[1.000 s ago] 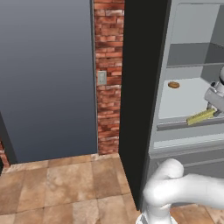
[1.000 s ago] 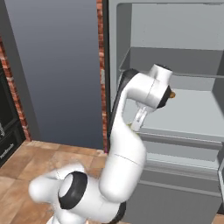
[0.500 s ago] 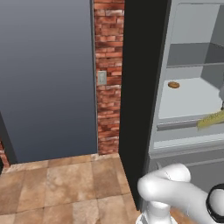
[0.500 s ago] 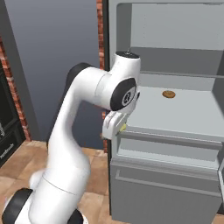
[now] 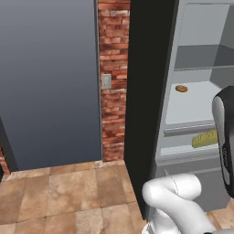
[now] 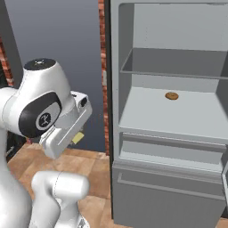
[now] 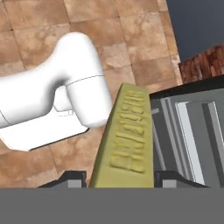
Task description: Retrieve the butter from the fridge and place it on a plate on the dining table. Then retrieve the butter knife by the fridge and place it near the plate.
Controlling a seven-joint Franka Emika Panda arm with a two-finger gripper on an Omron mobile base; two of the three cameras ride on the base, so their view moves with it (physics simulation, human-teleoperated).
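My gripper [image 7: 118, 177] is shut on the butter [image 7: 129, 131], a yellow stick that juts out between the two dark fingertips [image 7: 70, 177] over the tiled floor. From the left base the butter [image 5: 204, 138] shows in front of the open fridge [image 5: 192, 105], level with its lower shelf. In the right base view the butter [image 6: 78, 138] peeks out under my white hand, left of the fridge [image 6: 169, 116]. The plate, the dining table and the butter knife are out of view.
A small round brown food item [image 6: 172, 95] lies on the middle fridge shelf. The dark side wall of the fridge stands beside a brick wall strip [image 5: 112, 55] and a grey panel [image 5: 50, 82]. Brown tiled floor [image 5: 68, 192] lies below.
My arm has swung back out of the fridge and to the left, carrying the butter away from the shelf. The round brown item has stayed on its shelf.
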